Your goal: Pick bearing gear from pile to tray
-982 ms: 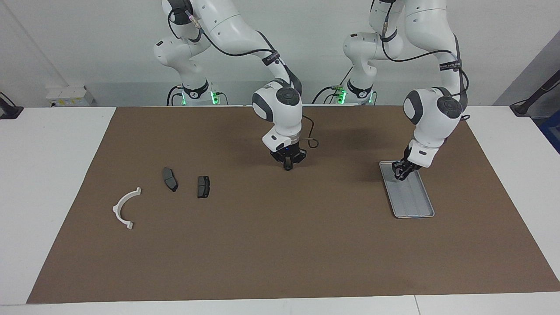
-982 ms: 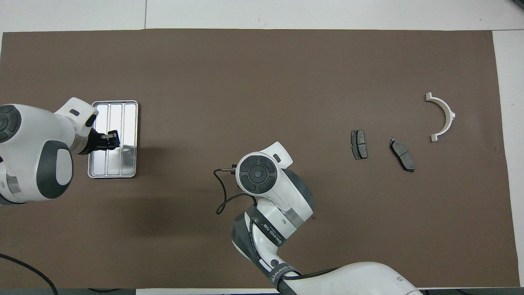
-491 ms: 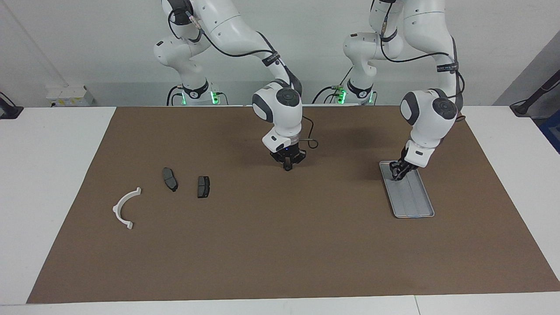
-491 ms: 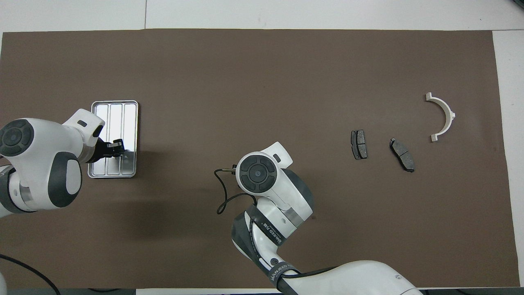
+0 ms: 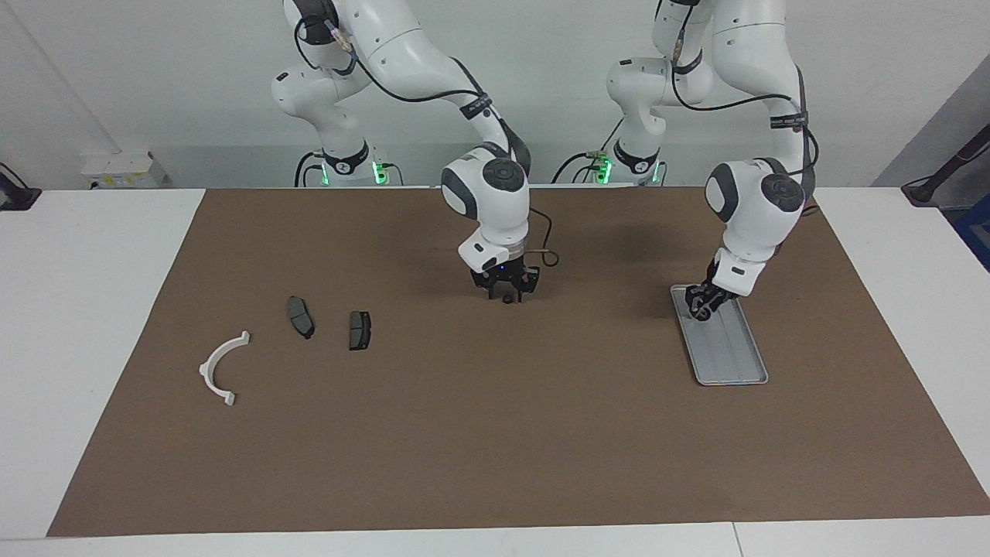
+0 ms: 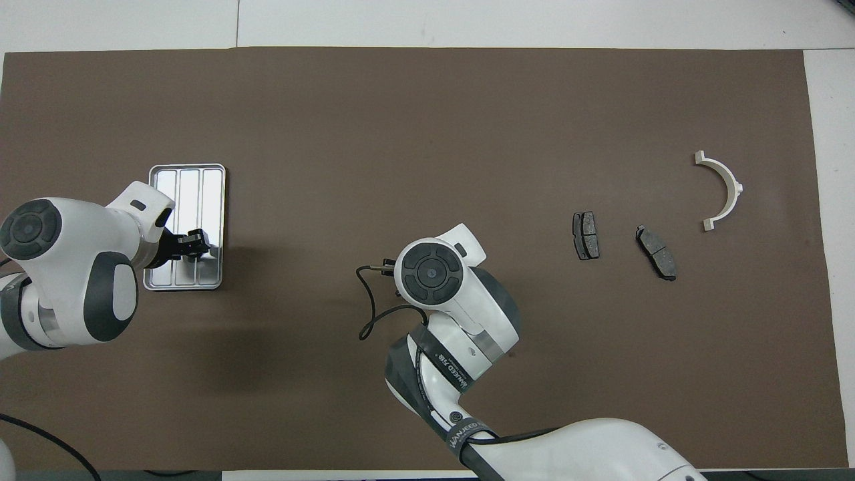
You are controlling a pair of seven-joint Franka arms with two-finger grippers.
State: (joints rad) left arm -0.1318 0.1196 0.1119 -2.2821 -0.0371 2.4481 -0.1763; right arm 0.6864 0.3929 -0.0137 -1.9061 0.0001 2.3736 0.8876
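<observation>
Two white robot arms work over a brown mat (image 5: 464,449) laid on a white surface (image 5: 93,309). The right claw (image 5: 506,294) hangs low over the middle of the mat, toward the robots' edge. It is spread wide and pointing straight down. A tiny dark round piece, probably the gear (image 5: 506,299), shows between its tips, on or just above the mat; which of the two cannot be told. In the overhead view the arm's own wrist hides both.

The tray (image 5: 735,363) lies well apart from the gear, toward the left arm's end of the surface. The left claw (image 5: 702,303) is over the tray's end nearest the robots. It is half open and opening; whether it holds anything cannot be told.

A white curved bracket (image 5: 216,367) and two dark brake pads (image 5: 300,317) (image 5: 359,330) lie toward the right arm's end, untouched.

The gear is small and round and would likely roll or skid if nudged. To do this step well, the right claw should stay centred over it and open without nudging it. It should close only once both tips flank the piece evenly, then lift vertically before any sideways travel.
</observation>
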